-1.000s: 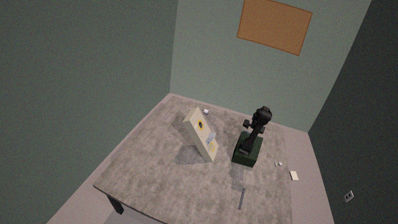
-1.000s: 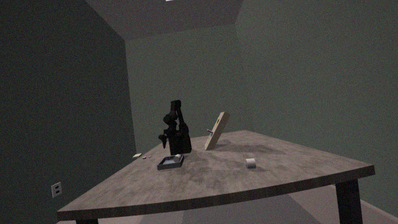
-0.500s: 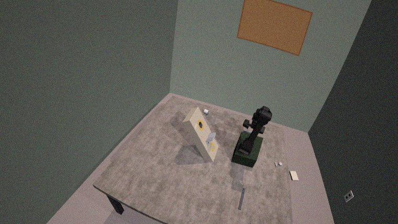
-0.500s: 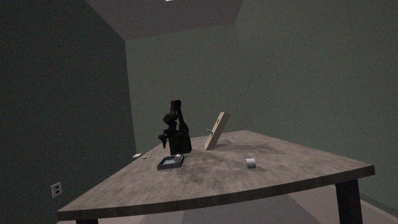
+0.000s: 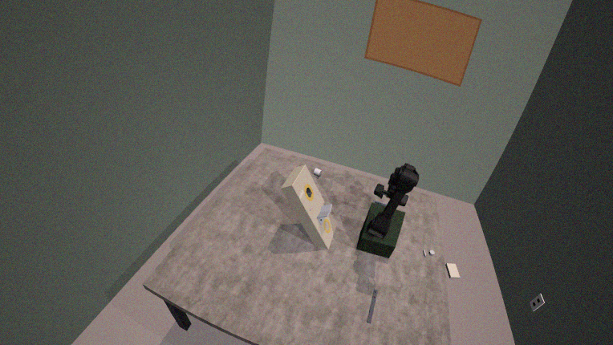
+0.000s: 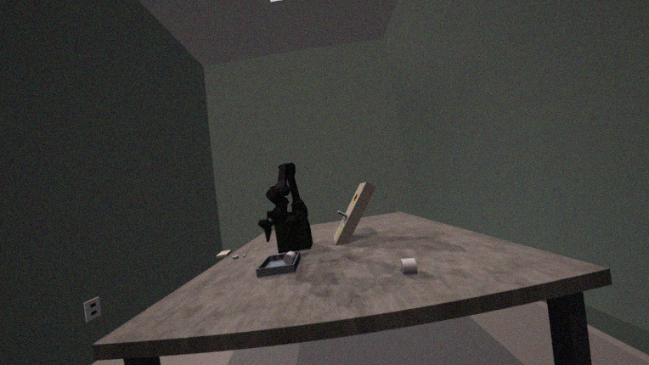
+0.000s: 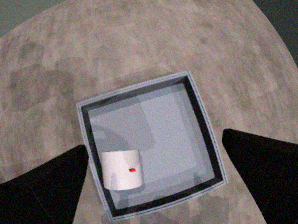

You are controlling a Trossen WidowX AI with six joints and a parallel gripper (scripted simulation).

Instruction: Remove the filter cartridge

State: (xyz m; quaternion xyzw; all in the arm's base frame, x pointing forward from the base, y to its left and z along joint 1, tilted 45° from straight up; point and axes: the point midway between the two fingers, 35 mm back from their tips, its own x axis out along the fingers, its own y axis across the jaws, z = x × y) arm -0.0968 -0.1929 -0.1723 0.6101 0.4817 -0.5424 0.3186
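Note:
The white cartridge lies on its side in the grey tray, close to the tray's left wall in the wrist view. A small red mark shows on it. My gripper is open and empty above the tray, its fingers wide apart and touching nothing. The cream service panel stands tilted on the table. Its upper yellow ring surrounds a dark opening, and a lower yellow ring sits near its bottom. The tray is mostly hidden behind the arm in the top view.
A grey flap sticks out from the panel's face. Another white cylinder lies on the table away from the tray. A thin grey bar, small white pieces and a cream block lie beyond the arm's base.

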